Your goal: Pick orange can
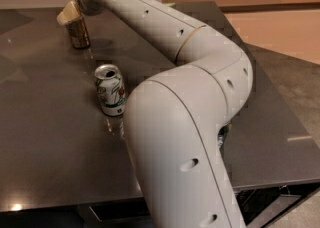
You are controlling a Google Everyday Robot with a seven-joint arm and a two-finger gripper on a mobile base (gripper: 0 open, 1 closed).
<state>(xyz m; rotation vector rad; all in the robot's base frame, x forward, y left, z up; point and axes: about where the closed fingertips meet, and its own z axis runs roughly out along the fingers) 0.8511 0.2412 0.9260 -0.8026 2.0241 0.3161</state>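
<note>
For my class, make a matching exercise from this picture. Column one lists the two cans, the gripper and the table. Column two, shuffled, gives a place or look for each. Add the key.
Column one
1. orange can
2. white can
3. gripper
4. table

Column two
A. dark and glossy, bears both cans
B. upright at the far left of the table
C. right at the top of the far can
D. upright nearer the camera, with green and red print

Pairs: 1-B; 2-D; 3-C; 4-A
</note>
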